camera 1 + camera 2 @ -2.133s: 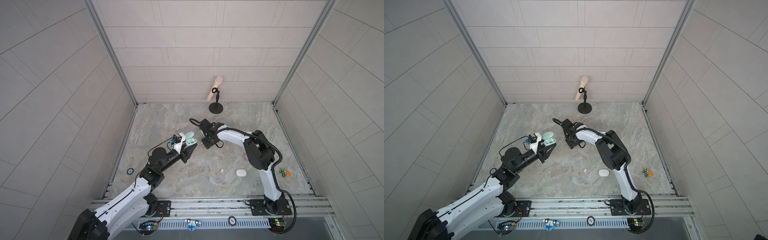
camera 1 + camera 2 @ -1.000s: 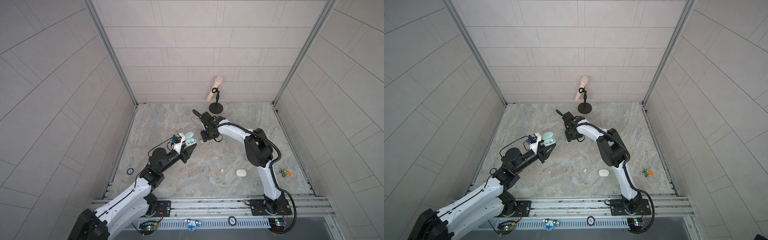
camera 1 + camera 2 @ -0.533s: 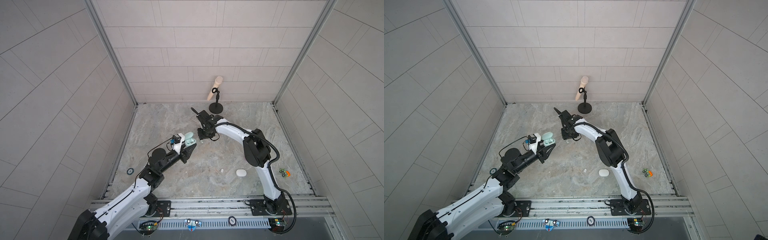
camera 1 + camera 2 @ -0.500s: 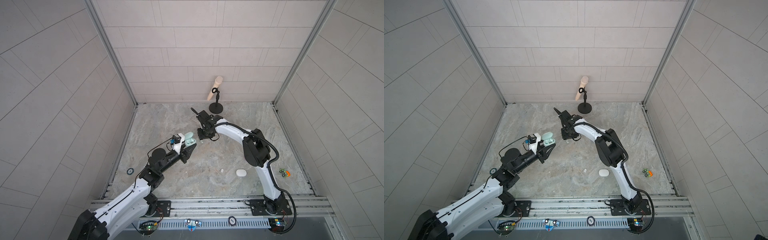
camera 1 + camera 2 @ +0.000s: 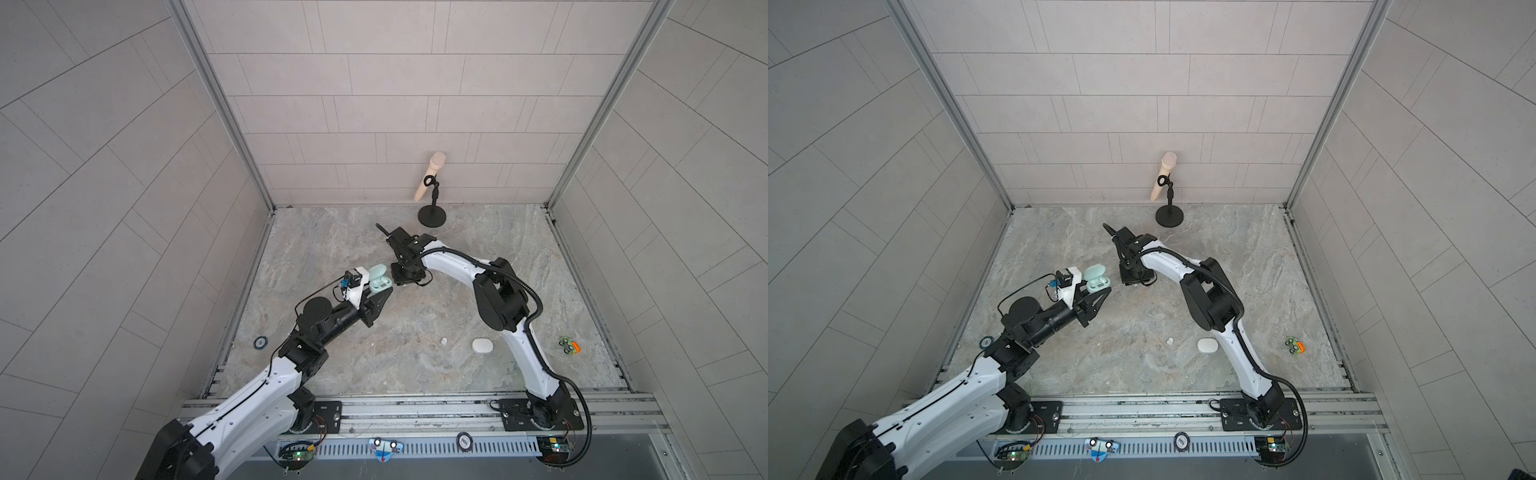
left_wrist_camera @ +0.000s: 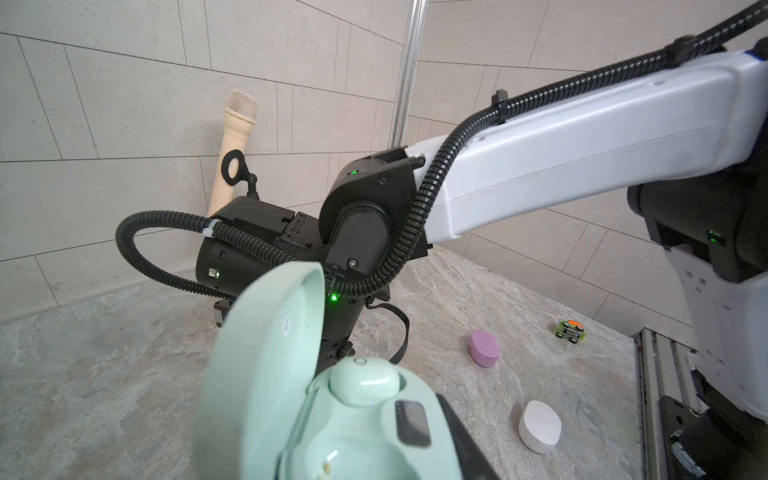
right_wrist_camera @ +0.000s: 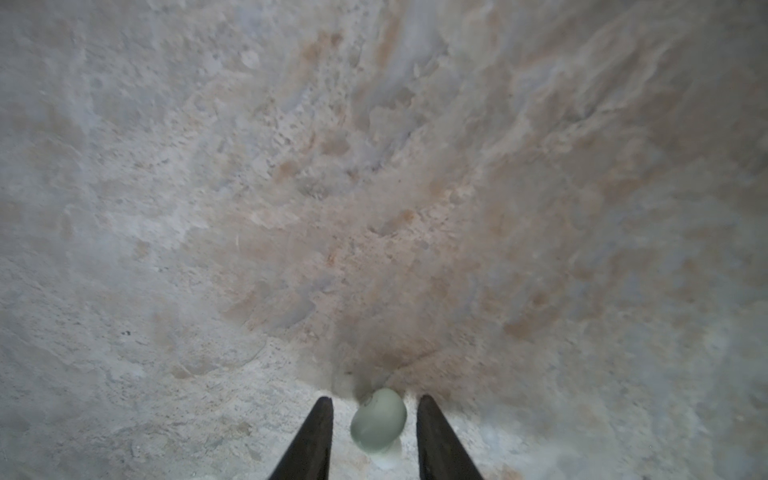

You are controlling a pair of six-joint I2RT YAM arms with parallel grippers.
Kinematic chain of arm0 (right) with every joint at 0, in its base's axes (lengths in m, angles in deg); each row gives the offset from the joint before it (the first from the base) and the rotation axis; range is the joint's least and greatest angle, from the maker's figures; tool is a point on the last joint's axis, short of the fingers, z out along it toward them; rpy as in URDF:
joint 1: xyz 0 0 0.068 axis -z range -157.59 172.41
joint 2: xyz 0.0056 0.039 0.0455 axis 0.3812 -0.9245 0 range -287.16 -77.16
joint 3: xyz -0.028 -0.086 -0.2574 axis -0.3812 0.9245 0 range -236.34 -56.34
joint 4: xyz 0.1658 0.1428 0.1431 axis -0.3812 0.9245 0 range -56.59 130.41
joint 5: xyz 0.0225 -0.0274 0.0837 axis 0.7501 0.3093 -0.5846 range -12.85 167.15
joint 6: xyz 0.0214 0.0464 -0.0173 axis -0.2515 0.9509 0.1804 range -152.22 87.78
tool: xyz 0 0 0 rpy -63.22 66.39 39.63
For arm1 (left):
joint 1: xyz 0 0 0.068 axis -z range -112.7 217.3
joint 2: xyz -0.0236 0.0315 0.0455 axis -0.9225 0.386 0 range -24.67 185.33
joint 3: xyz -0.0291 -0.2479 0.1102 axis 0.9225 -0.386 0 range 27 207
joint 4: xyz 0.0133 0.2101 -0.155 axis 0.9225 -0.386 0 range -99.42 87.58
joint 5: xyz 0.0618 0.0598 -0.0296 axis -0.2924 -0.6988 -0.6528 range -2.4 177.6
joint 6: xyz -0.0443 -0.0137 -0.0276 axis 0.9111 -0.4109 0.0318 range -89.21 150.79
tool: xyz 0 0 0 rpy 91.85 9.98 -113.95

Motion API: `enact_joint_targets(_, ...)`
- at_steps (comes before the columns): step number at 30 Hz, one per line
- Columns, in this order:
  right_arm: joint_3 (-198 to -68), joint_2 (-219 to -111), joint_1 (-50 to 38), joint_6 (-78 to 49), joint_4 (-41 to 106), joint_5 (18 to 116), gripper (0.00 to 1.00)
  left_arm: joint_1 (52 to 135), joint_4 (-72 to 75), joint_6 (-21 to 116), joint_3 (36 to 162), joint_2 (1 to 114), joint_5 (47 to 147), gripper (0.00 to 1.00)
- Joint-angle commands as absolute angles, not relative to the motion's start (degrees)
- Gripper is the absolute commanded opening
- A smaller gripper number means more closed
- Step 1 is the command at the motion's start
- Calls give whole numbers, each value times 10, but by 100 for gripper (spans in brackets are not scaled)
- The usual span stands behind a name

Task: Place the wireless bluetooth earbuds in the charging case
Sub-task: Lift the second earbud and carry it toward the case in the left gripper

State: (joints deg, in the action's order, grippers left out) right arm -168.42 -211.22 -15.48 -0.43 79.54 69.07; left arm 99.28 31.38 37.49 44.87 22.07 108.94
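Mint case (image 6: 332, 415) is held off the table (image 5: 374, 365) by the left gripper (image 5: 1100, 293). The jaws are clamped on its lower half and the lid is open. A seated bud (image 6: 363, 380), mint, is seen in one socket of the case, and the socket (image 6: 332, 453) next to it is bare. The right gripper (image 7: 375, 398) is pointed down at the table, just beside the held case in both top views. Its fingers (image 7: 316, 436) are set either side of a loose bud (image 7: 378, 419), mint, lying on the table. The jaws are apart with a thin gap on each side of the bud, so nothing is gripped. A white case (image 5: 482, 345), closed, is seen on the table near the right arm's lower link, with a white bud (image 5: 444, 340) just beside it. A lilac case (image 6: 484, 348), closed, is seen on the table in the left wrist view only. A toy car (image 5: 568, 345) is seen near the right edge, well apart from the cases. A mic (image 5: 430, 183) is tilted in its stand at the back wall.
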Motion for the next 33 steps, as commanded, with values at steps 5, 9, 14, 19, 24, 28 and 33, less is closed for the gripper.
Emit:
enact_joint_targets(5, -1697, -2130, -161, 4, 827, 714, 34, 992, 344, 383, 440, 215, 1091, 5)
enact_joint_targets(9, -1711, -2143, -165, 1, 833, 715, 32, 991, 343, 383, 439, 213, 1091, 5)
enact_joint_targets(14, -1721, -2151, -167, 0, 839, 716, 28, 992, 341, 383, 440, 210, 1091, 5)
enact_joint_targets(19, -1717, -2144, -169, -3, 842, 721, 22, 991, 341, 383, 440, 210, 1091, 5)
enact_joint_targets(24, -1709, -2134, -169, -5, 837, 728, 19, 992, 340, 383, 441, 211, 1093, 5)
enact_joint_targets(28, -1700, -2119, -168, -6, 828, 730, 17, 991, 336, 382, 441, 211, 1094, 5)
enact_joint_targets(33, -1669, -2078, -165, -6, 808, 725, 16, 991, 335, 382, 445, 215, 1098, 6)
